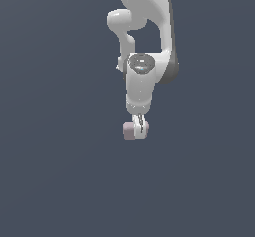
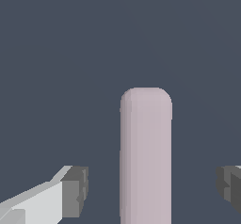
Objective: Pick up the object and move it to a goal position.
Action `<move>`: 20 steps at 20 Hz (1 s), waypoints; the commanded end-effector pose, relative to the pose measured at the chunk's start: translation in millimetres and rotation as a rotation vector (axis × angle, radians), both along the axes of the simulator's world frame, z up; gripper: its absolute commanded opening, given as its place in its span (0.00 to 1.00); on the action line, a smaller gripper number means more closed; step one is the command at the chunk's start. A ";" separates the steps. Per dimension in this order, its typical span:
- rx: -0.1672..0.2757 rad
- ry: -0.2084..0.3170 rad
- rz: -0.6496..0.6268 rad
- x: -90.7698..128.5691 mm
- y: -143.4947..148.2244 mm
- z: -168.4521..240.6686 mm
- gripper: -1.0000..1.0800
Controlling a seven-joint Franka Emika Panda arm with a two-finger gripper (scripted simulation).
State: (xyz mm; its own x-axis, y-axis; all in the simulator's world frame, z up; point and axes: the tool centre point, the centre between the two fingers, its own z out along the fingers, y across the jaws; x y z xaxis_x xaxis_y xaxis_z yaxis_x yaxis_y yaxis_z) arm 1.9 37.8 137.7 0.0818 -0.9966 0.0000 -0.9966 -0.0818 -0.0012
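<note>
The object, a pale mauve-pink block with rounded edges (image 1: 128,131), lies on the dark grey floor below the white arm. In the wrist view the block (image 2: 146,143) stands as a tall rounded shape between the two fingers. My gripper (image 1: 141,128) is down at the block's level; in the wrist view the gripper (image 2: 153,190) is open. One dark finger pad (image 2: 77,190) and the other pad (image 2: 229,188) each stand apart from the block's sides, with a visible gap on both sides. In the exterior view the fingers hide part of the block.
A plain dark grey surface (image 1: 60,181) fills both views. No other objects, containers or edges show. No goal marker shows.
</note>
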 end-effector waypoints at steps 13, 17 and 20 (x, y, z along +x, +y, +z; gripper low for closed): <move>0.000 0.001 -0.004 -0.3 -0.1 -41.9 0.00; 0.000 0.001 -0.004 -0.3 -0.1 -41.9 0.00; 0.000 0.001 -0.004 -0.3 -0.1 -41.9 0.00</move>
